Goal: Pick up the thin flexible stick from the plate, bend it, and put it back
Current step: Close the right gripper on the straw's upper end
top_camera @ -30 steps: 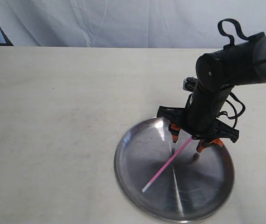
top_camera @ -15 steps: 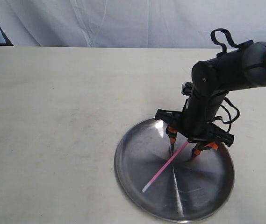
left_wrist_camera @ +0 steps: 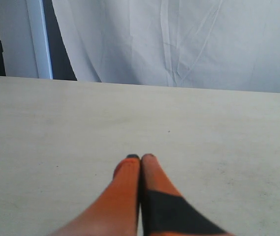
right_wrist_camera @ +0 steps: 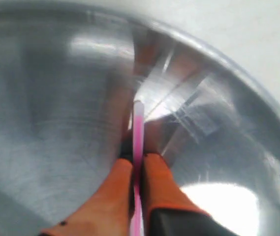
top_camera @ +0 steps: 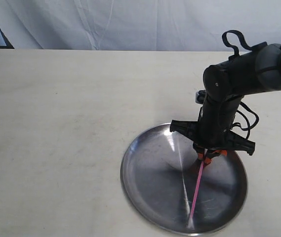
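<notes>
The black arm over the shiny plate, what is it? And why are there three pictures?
It is a robot arm, one of two. One picture looks at the whole table from outside. The other two come from little cameras on each arm's wrist. On the table lies a round silver plate. The right gripper, an orange-tipped pincer, pinches a thin pink stick over the plate. The left gripper is shut on nothing, above the table.

1. Lies on the table (top_camera: 56, 123), front right: the plate (top_camera: 145, 192).
2. Pokes out of the right gripper (top_camera: 204, 159), over the plate, toward its front rim: the stick (top_camera: 196, 190).
3. Hangs over the table top: the left gripper (left_wrist_camera: 140, 157).
</notes>
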`<act>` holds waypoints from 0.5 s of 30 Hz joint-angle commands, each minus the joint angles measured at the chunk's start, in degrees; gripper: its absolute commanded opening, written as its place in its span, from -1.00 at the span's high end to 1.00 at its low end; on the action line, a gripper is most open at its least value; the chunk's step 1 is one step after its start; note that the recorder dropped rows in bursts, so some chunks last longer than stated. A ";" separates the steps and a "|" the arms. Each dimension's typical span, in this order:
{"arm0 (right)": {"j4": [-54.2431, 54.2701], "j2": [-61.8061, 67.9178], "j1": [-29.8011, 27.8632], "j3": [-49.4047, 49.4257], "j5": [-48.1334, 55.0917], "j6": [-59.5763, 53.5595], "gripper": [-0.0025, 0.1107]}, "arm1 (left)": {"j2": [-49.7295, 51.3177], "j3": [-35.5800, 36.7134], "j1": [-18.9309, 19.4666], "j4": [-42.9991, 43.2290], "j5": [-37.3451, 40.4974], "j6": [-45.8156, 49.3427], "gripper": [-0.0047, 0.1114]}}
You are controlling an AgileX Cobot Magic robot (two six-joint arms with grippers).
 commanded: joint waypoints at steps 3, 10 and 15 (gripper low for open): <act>1.92 2.53 0.08 0.69 -3.85 0.01 0.97 | -0.22 0.23 -0.38 0.00 0.03 -0.08 0.92; 1.92 1.10 0.27 0.69 -6.39 -0.83 0.97 | -0.22 0.23 -0.38 0.02 -0.08 -0.08 0.92; 1.79 -1.51 0.27 0.69 -7.22 -3.29 0.97 | -0.22 0.23 -0.38 0.02 -0.08 -0.08 0.92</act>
